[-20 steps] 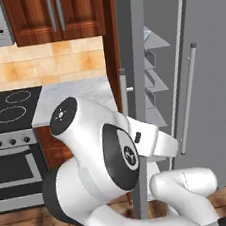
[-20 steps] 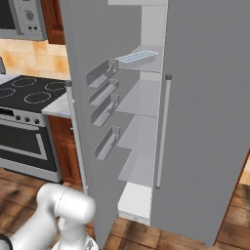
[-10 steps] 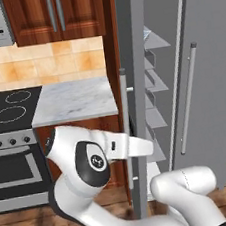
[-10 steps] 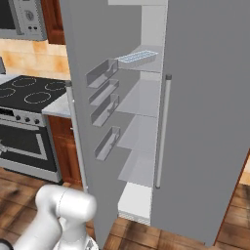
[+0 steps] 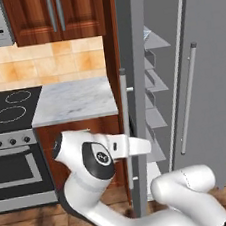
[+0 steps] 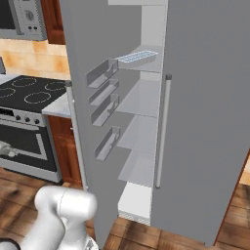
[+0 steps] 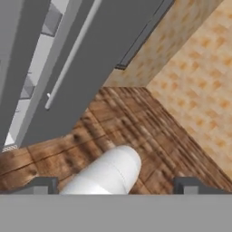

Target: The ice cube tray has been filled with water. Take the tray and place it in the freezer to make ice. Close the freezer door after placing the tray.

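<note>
Well above the gripper (image 7: pixel 116 185), the ice cube tray (image 6: pixel 138 57) is seen resting on an upper freezer (image 6: pixel 205 97) shelf. Its fingers are spread wide apart, nothing held, and the freezer door (image 6: pixel 93 112) is left ajar.

My white jointed arm (image 5: pixel 98 160) is folded low, its dark-capped elbow raised and the forearm reaching level to my right. My two-finger dark-tipped gripper (image 7: pixel 115 185): jaws spread wide, nothing between them, pointing sideways to the right.

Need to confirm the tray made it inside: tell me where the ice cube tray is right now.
In the right base view, the ice cube tray lies on the top shelf inside the open freezer, just right of the uppermost door bin.
</note>
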Controlling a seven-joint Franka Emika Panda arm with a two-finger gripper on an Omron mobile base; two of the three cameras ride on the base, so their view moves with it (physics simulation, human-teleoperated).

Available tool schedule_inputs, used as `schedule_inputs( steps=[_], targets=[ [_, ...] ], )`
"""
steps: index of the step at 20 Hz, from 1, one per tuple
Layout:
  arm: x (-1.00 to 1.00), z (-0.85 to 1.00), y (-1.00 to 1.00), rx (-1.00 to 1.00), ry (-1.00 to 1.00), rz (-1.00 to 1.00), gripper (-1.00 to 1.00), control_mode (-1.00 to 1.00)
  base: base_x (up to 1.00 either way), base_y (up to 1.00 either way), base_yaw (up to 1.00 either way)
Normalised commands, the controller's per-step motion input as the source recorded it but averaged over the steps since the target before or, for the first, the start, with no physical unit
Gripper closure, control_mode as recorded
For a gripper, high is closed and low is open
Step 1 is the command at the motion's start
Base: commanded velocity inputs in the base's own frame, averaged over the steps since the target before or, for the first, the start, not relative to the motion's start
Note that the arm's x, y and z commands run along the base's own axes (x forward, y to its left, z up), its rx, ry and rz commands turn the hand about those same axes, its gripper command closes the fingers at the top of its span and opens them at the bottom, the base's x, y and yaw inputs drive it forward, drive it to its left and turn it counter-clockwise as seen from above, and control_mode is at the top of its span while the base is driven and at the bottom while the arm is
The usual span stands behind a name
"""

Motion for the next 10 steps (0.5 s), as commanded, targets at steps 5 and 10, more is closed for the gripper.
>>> schedule_inputs(
  steps=[5,10],
  targets=[
    [0.23,-0.13,-0.02,0.0,0.23,0.07,-1.0,-1.0,0.0,0.0,0.0],
    [0.37,-0.37,0.0,-0.06,0.31,0.09,-1.0,-1.0,0.0,0.0,0.0]
  ],
)
